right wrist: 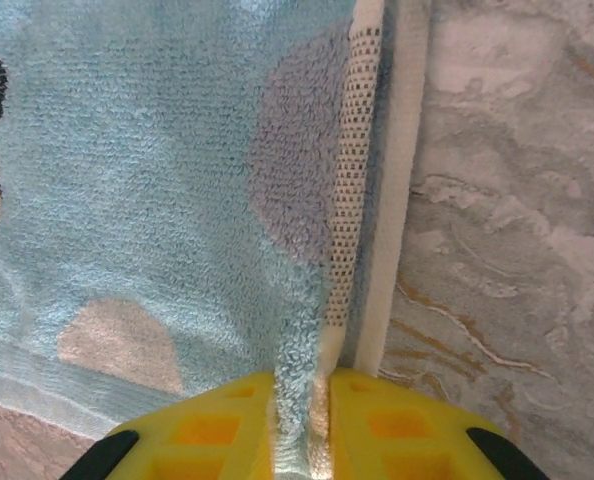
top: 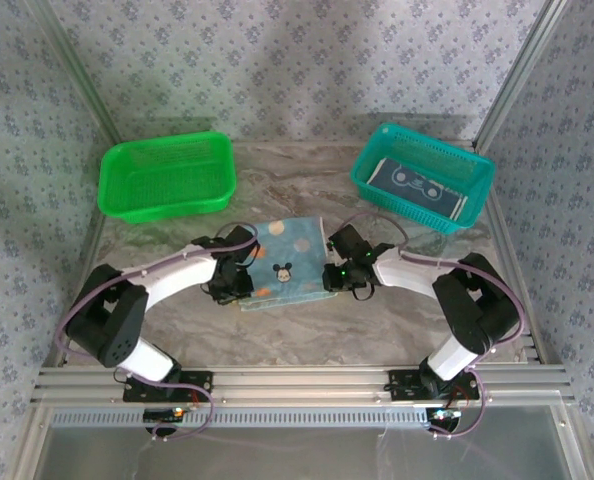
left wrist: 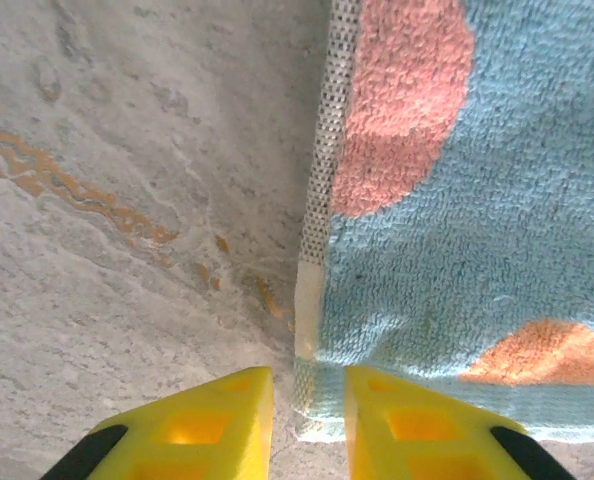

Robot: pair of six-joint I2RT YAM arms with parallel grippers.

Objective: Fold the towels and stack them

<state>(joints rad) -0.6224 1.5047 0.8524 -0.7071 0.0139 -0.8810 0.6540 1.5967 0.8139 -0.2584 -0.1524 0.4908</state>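
A light blue towel (top: 282,262) with a cartoon face and orange patches lies flat in the middle of the marble table. My left gripper (top: 239,285) is at the towel's near left corner. In the left wrist view its yellow fingers (left wrist: 417,425) straddle that corner of the towel (left wrist: 457,260); they are narrowly open, with a slit of table showing beside the left finger. My right gripper (top: 330,276) is at the towel's right edge. In the right wrist view that gripper (right wrist: 302,410) is closing on a pinched ridge of the towel (right wrist: 157,200) beside its white mesh hem.
A green plastic basket (top: 167,178) stands at the back left. At the back right, a teal plastic basket (top: 474,185) holds a dark blue folded cloth (top: 417,187) with a white print. Patterned walls close in the table on three sides.
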